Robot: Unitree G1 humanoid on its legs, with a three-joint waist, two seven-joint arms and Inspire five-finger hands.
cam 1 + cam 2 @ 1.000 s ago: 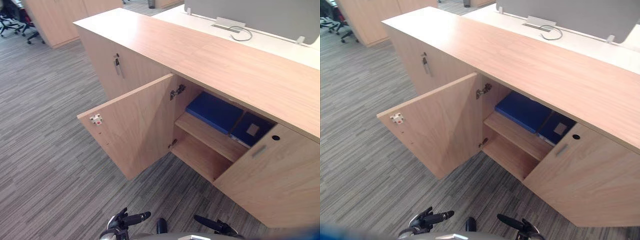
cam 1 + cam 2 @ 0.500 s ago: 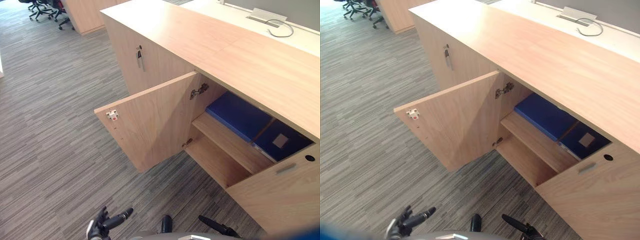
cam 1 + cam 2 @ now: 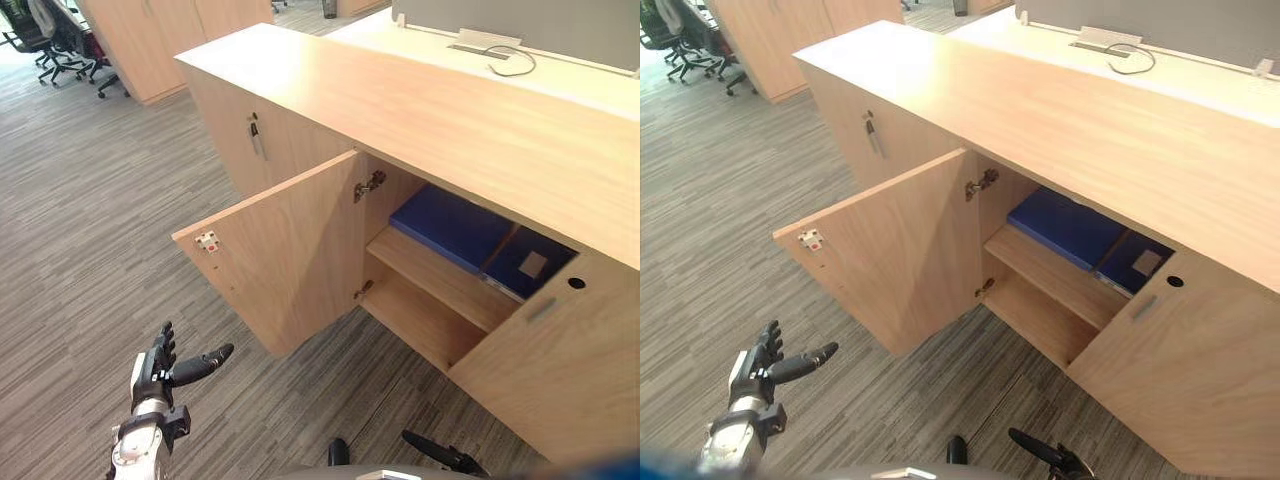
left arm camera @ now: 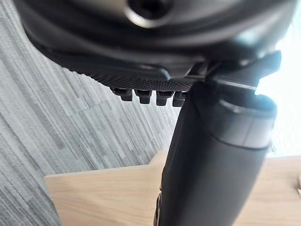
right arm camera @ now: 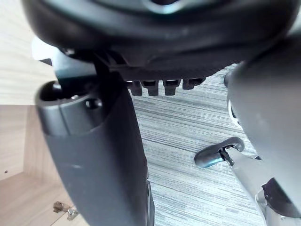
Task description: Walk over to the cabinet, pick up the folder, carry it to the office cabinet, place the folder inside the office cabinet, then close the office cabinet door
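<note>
We're looking at a long, low light-wood office cabinet (image 3: 450, 120) with its left-hand door (image 3: 290, 250) swung wide open over the grey striped carpet floor (image 3: 80, 230). The flat bright-blue folder (image 3: 450, 225) lies on the upper wooden shelf (image 3: 440, 280) inside. Just beside it is a darker navy folder with a pale label (image 3: 525, 262). The closed wooden door with the round hole (image 3: 560, 360) cuts off the navy one's near end, so we can't see all of it.

The open door stands between the left robot hand (image 3: 160, 365) and the shelf. That robot hand is up over the carpet at lower left, well apart from the folder, with its fingers straight, its thumb out and nothing in it. The right robot hand (image 3: 440, 455) barely pokes in at the bottom edge. Its own wrist view shows the fingers (image 5: 160, 85) relaxed and holding nothing, plus a little metal hinge (image 5: 63, 209) on pale wood.

Further off there's a key hanging in the next door (image 3: 256, 135), a pale tabletop (image 3: 560, 85) with a looped white cable (image 3: 505, 62) behind the cabinet, and black office chairs (image 3: 40, 45) in the far corner.
</note>
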